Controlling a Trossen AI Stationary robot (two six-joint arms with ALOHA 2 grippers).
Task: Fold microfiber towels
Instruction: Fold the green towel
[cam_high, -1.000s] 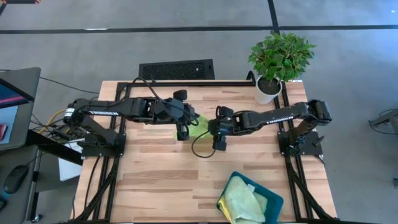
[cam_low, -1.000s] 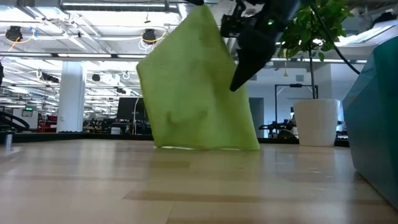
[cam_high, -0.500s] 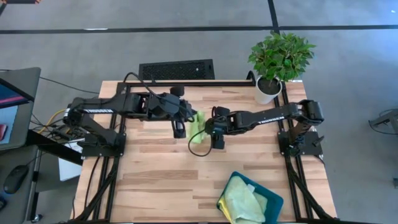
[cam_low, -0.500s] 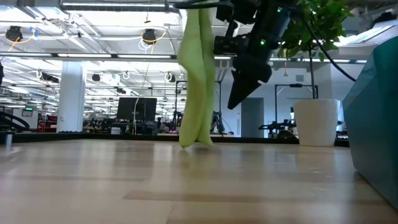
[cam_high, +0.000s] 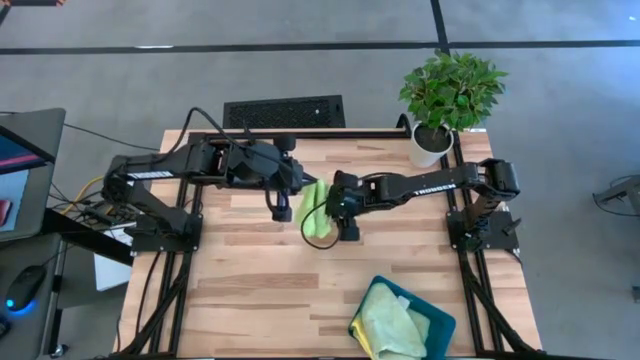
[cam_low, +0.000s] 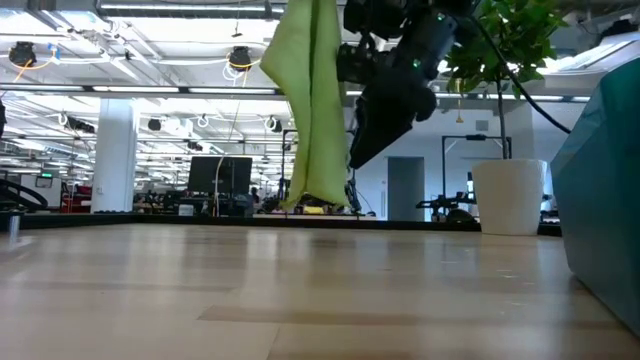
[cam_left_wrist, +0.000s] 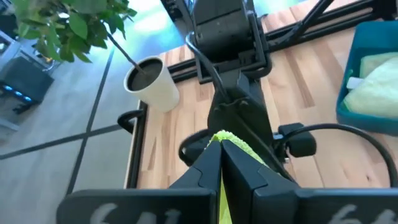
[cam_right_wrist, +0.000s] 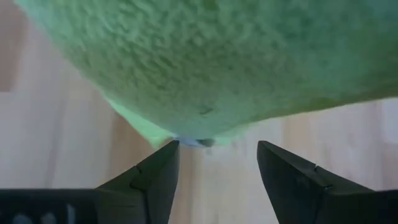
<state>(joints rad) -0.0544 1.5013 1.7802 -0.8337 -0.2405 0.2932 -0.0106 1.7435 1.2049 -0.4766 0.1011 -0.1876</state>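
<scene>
I see a light wooden plank table (cam_high: 250, 290) in a black metal frame. On its far right corner stands a green leafy plant in a white round pot (cam_high: 432, 143). A teal rectangular plastic tray (cam_high: 440, 326) sits at the near edge. Behind the table lies a black slotted floor grille (cam_high: 284, 111)

Two black jointed arms on black frame bases at the left and right of the high view. Left claw (cam_left_wrist: 221, 163): two flat, tapered black fingers. Right claw (cam_right_wrist: 217, 171): matte black wedge fingers. White lettering marks each forearm. Black cables loop at both wrists.
</scene>
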